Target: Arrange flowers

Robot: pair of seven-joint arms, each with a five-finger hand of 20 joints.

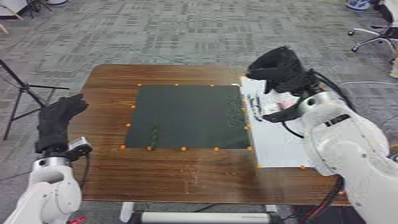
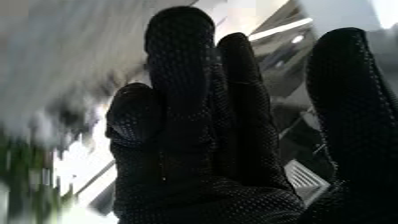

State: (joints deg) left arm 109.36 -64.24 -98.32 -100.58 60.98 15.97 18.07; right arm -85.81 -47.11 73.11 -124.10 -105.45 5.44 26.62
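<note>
— Please, what are you seeing on your left side?
— My left hand (image 1: 59, 120) is hanging near the left edge of the brown table (image 1: 195, 182). My right hand (image 1: 280, 70) is hovering by the white sheet (image 1: 284, 150).
— And on the dark mat (image 1: 187, 110)?
— One thin green piece (image 1: 154, 135) is lying there, toward the near left corner.

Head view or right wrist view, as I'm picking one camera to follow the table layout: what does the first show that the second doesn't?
The head view shows the brown wooden table, the dark rectangular mat edged with small orange dots, the white sheet beside it, and the left hand in its black fabric glove. The right wrist view adds pale dotted texture on the glove fabric, a ribbed light-grey piece, and green patches that I cannot identify. Both show the right hand in black fabric.
</note>
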